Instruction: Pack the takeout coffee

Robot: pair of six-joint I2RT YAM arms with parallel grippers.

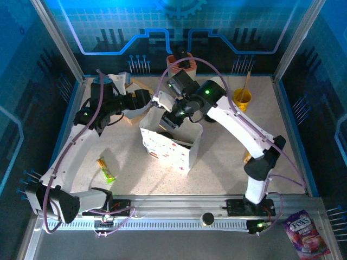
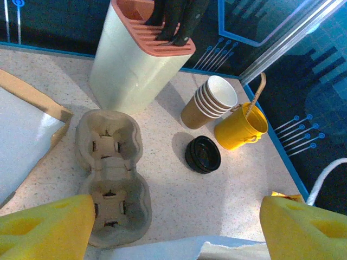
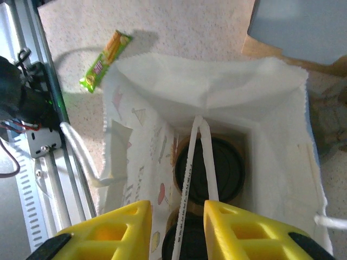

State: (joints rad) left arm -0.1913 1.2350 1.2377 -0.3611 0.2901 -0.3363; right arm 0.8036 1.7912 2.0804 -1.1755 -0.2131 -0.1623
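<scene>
Lying nearest, off the table's right front corner: a purple candy packet (image 1: 306,233). A green-and-yellow snack bar (image 1: 106,169) is lying on the table (image 1: 227,162), left of centre. A white paper bag (image 1: 171,146) is standing upright mid-table, its mouth gaping open. Two takeout coffees are sitting side by side on its floor: one black-lidded cup (image 3: 217,170) is showing plainly, and the second cup (image 3: 192,244) is sitting partly under the fingers. The right gripper (image 3: 177,227) is hovering over the bag's mouth with its jaws a narrow gap apart; a white handle strip (image 3: 190,173) is running through that gap, not visibly pinched. The left gripper (image 2: 179,227) is hanging just behind the bag, jaws spread wide and holding nothing. Beyond it a pulp cup carrier (image 2: 111,173) is lying flat. A pile of black lids (image 2: 203,154), a stack of nested cups (image 2: 209,103) and a yellow pail (image 2: 241,127) are sitting to its right. A knife block (image 2: 135,59) is standing at the back.
</scene>
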